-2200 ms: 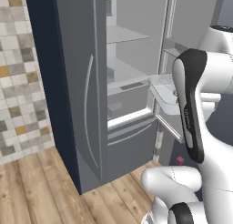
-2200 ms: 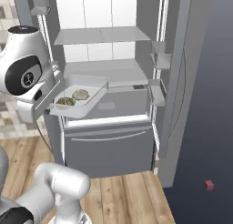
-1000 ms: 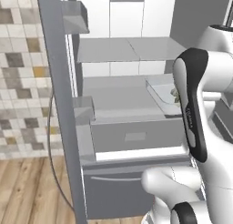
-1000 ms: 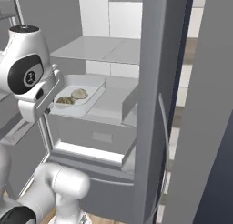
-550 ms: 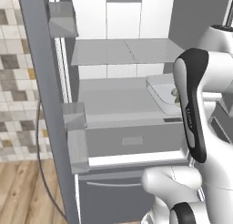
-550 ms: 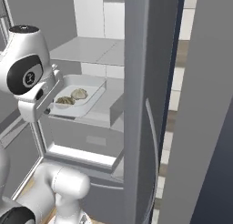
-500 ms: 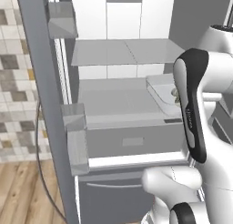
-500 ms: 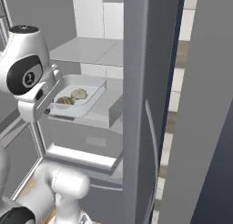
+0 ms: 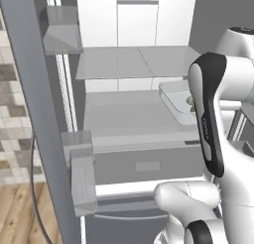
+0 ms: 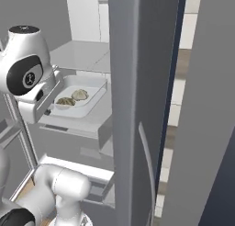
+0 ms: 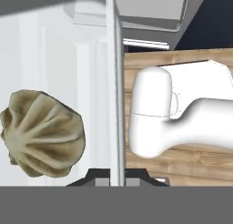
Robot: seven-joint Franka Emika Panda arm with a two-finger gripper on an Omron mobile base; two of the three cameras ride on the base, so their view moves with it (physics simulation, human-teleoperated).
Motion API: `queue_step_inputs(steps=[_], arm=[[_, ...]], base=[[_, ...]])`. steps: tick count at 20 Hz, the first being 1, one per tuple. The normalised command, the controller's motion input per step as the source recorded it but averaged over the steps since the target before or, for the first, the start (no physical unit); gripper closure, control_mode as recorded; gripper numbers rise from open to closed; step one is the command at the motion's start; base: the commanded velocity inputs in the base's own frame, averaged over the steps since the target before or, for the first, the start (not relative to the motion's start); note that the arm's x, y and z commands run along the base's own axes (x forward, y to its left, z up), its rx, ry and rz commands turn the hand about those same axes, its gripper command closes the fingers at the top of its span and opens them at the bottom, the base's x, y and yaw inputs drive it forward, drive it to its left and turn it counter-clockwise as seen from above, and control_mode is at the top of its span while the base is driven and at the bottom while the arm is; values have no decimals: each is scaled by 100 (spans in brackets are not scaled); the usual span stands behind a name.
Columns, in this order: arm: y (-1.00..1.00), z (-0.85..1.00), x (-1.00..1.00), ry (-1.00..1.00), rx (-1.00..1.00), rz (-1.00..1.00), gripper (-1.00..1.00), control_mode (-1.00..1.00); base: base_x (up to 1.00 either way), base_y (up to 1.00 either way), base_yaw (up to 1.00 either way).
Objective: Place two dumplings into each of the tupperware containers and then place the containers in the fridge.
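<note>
Claw [image 11: 116,178] pinched tight on thin rim of translucent tupperware container [image 10: 87,105], held level over the fridge [image 9: 129,116] shelf. Two lumpy, pleated beige dumplings [image 10: 72,97] inside. Beyond: flat pale-grey shelves, smooth drawer front, open grey door [image 10: 137,105].

Fridge interior, all smooth matt stuff from where I sit

Fridge [image 9: 30,114] looks brushed grey metal, container [image 10: 87,108] translucent plastic, dumplings [image 11: 43,134] pleated and doughy, floor [image 11: 182,66] wood planks.

Beige-tan dumplings [image 10: 72,98] in a translucent white container [image 10: 94,102]; grey-silver fridge [image 10: 137,82], pale shelves.
</note>
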Motion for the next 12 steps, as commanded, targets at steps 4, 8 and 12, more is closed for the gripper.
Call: queue_step_inputs(steps=[4, 8, 12], arm=[[0, 0, 0, 0, 0, 0, 100, 100], [0, 0, 0, 0, 0, 0, 100, 100], [-4, -1, 10, 0, 0, 0, 100, -100]], base=[[47, -25, 0], [48, -29, 0], [27, -19, 0]])
